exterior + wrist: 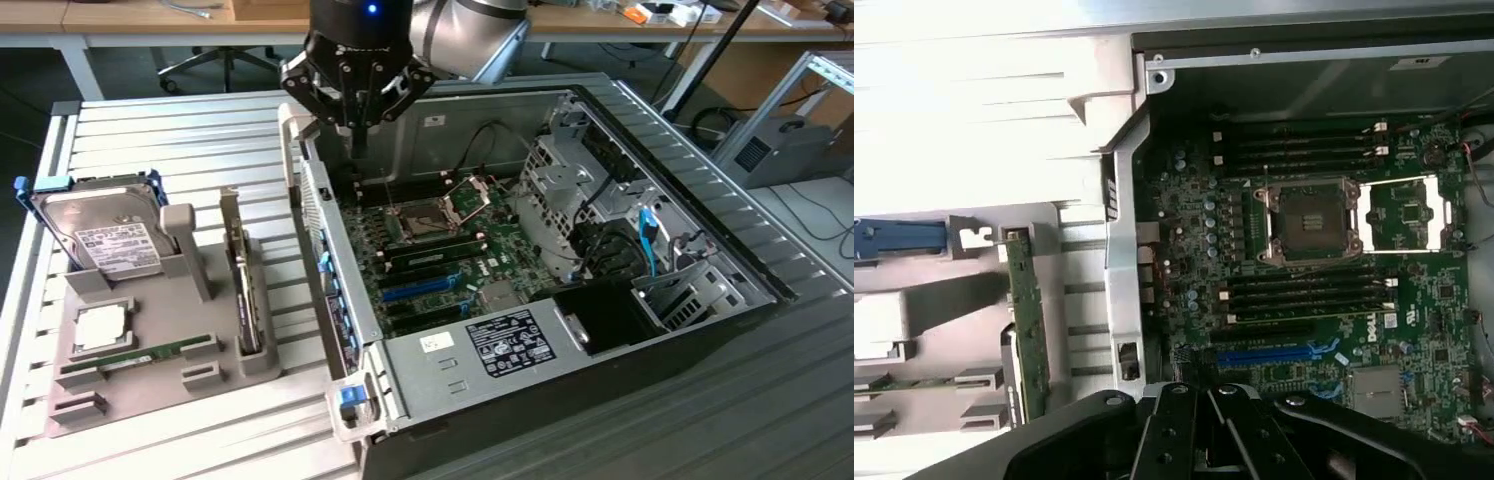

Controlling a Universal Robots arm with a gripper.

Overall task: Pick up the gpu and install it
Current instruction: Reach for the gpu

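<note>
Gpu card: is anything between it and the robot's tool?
Only the computer case's side wall lies between the tool and the gpu in its grey holder. The tool hangs above that wall, and nothing covers the gpu.

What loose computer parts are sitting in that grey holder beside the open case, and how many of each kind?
Boxy silver hard drive with white label: 1
Square silvery chip: 1
Narrow green memory stick: 1
Thin dark gpu card, standing on edge: 1
Total: 4
</note>
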